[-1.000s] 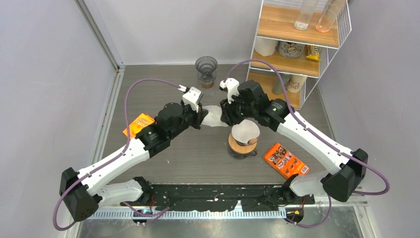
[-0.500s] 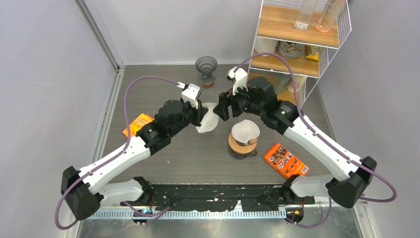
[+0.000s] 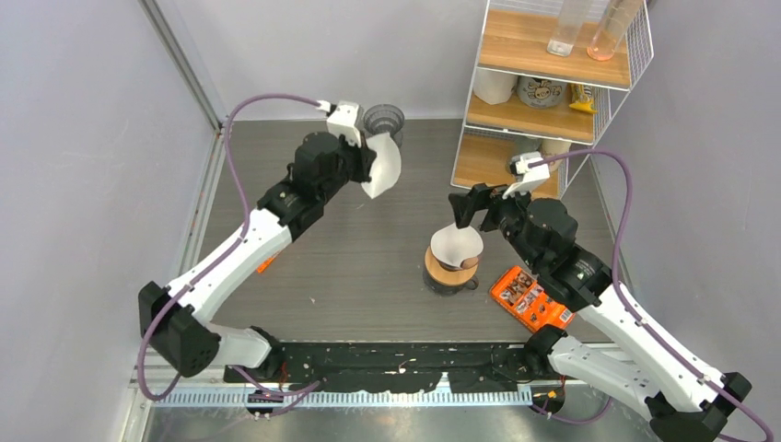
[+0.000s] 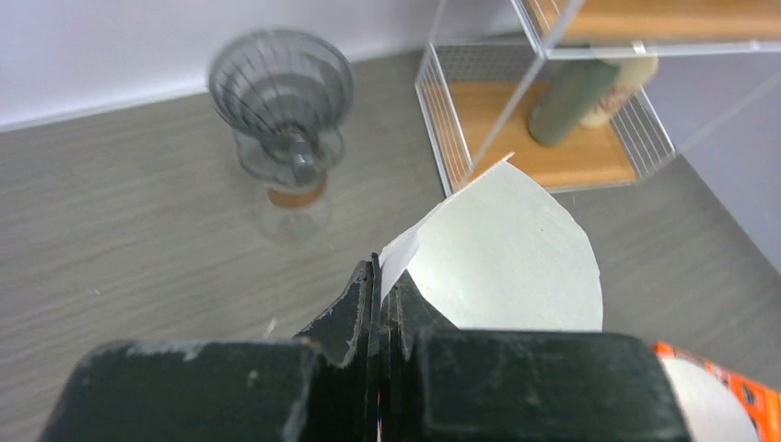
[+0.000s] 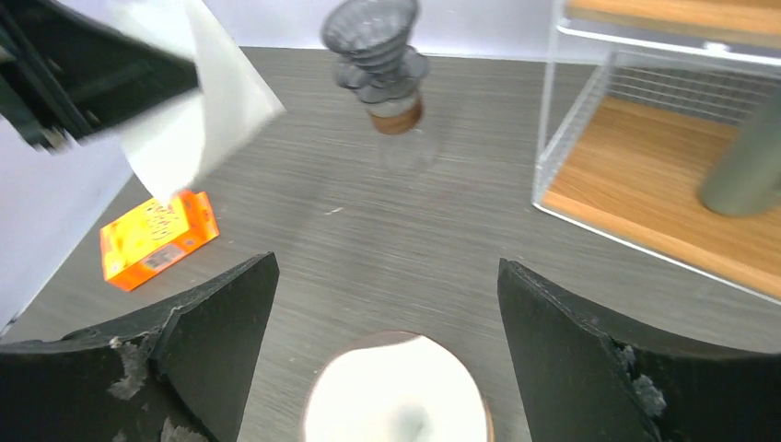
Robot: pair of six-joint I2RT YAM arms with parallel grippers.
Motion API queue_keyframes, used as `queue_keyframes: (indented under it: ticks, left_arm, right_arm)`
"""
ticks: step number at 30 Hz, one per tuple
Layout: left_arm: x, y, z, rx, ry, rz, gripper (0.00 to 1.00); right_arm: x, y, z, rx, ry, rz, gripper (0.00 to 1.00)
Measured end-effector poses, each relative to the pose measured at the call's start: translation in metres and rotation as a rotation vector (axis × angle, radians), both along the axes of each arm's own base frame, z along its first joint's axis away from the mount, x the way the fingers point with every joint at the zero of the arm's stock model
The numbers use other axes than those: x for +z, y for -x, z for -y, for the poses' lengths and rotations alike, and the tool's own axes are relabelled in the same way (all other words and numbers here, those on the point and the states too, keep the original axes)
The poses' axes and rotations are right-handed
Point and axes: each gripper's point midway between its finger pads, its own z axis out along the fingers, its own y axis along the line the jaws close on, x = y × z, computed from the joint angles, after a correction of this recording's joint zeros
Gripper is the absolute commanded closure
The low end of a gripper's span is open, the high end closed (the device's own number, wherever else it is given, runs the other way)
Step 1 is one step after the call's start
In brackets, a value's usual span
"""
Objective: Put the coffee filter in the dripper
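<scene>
Fingers of left gripper (image 4: 378, 276) clamp white paper coffee filter (image 4: 516, 249) near grey ribbed dripper (image 4: 281, 87); right gripper (image 5: 387, 276) fingers stand apart.

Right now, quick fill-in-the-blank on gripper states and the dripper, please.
The coffee filter is pinched in the ____ arm's fingers. The right gripper is ____, holding nothing. The dripper has ____ filter in it. In the top view, the wire shelf stands to the dripper's ____.
Missing: left; open; no; right.
</scene>
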Motion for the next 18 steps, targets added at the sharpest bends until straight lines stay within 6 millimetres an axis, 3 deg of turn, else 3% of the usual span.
queue_keyframes:
  ticks: [7, 18]
  left_arm:
    - [0.038, -0.059, -0.008, 0.057, 0.024, 0.035, 1.00]
    - [0.055, -0.133, 0.009, 0.004, 0.000, 0.048, 1.00]
  right_arm:
    - [-0.025, -0.006, 0.041, -0.188, 0.009, -0.037, 0.05]
    - [-0.052, -0.012, 0.072, -0.330, 0.046, -0.080, 0.05]
